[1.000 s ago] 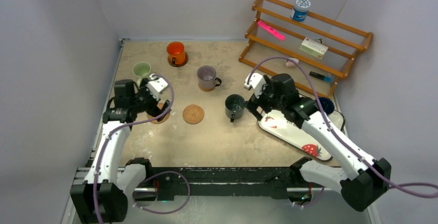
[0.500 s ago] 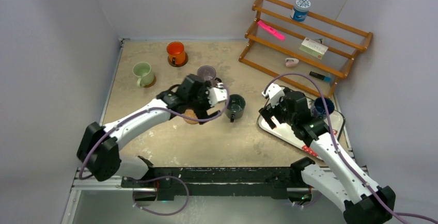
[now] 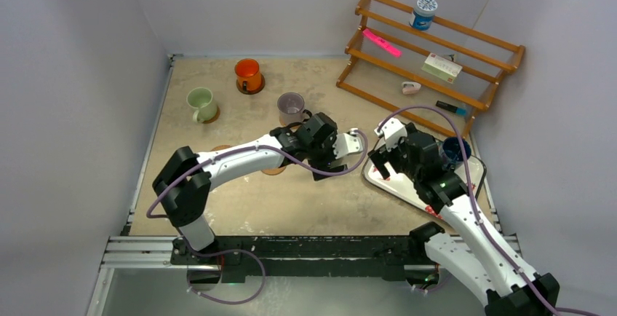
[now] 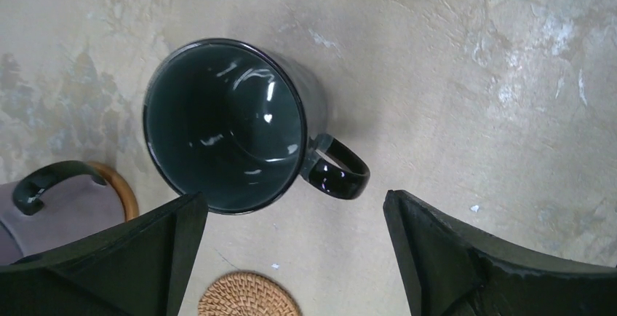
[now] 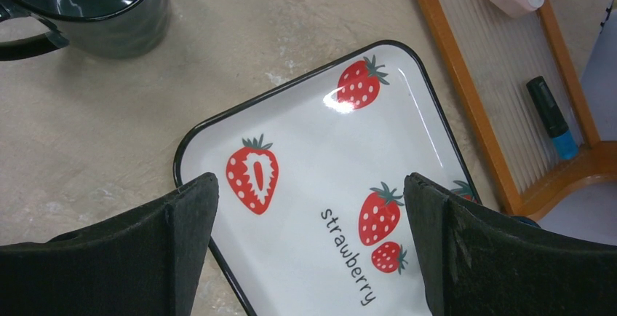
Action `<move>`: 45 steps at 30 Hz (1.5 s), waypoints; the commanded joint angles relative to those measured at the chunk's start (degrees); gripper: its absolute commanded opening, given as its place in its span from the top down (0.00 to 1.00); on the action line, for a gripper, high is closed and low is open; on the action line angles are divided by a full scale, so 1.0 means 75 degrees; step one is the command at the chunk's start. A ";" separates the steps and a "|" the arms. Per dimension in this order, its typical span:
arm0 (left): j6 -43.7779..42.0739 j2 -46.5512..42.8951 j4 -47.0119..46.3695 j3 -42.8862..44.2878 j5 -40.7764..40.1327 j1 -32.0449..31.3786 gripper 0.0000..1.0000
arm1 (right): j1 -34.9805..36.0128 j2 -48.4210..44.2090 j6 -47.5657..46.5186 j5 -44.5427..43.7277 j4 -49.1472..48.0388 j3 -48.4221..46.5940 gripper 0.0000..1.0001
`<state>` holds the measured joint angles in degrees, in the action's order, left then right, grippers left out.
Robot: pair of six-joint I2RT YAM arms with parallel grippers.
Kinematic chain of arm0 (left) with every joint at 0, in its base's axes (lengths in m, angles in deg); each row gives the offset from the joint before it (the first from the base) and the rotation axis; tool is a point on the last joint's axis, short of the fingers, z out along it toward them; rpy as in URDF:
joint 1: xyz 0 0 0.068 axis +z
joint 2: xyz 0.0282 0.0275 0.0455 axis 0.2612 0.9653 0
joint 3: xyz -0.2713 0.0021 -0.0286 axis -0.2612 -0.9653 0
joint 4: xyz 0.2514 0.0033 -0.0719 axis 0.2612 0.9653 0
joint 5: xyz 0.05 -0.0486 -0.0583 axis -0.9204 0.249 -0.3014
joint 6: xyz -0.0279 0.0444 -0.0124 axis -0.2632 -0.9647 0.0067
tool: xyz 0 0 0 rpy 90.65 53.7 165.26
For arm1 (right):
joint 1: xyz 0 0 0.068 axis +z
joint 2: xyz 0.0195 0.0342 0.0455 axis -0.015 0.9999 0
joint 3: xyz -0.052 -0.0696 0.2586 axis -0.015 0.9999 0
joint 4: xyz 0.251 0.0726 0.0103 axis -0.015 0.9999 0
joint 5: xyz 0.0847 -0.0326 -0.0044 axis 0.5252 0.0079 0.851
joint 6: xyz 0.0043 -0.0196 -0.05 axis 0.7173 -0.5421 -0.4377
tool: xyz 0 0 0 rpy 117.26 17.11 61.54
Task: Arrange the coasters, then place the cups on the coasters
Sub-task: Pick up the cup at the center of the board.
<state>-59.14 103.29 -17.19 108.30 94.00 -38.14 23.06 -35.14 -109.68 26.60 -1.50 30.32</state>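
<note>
The left gripper hangs wide open and empty over the dark mug. The mug stands upright on the bare table, off any coaster, with a woven coaster just beside it. The jaws sit nearer the handle than the mug's middle. A close from here could pinch the handle or only clip the rim, and the glossy mug might twist, tip or slide away. One finger also lies close to the purple mug, so a careless descent could nudge that mug out of place. The right gripper, equally wide and empty, hovers above the tray just beside the left arm, and the two could knock together. From above, the left gripper covers the dark mug completely. The left arm hides most of the woven coaster and of a second coaster, and the right arm masks much of the blue mug at the tray's far corner. How high the fingers ride above the dark mug I cannot tell.
</note>
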 commanded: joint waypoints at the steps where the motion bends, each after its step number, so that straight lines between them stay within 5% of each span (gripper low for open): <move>1: 0.0279 -0.0118 -0.0676 0.0407 -0.0467 -0.0033 0.00 | -0.0026 -0.0135 0.0105 -0.0061 -0.0240 0.0085 0.01; 22: 0.0308 0.0383 -0.1811 -0.0116 -0.2920 -0.0096 0.00 | -0.0026 -0.0328 0.0071 0.0359 -0.0158 0.0105 0.01; 32: 0.0478 -0.0155 -0.1623 -0.0604 -0.1676 0.1057 0.00 | -0.0021 -0.0327 0.0075 0.0406 -0.0135 0.0092 0.01; 45: -0.0085 -0.0311 -0.0980 -0.0396 0.1680 0.1849 0.03 | -0.0026 -0.0366 0.0066 0.0409 -0.0135 0.0118 0.01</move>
<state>-58.22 101.06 -26.67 102.90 95.95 -27.45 23.08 -37.28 -109.68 28.81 -1.56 30.80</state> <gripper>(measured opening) 0.992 0.987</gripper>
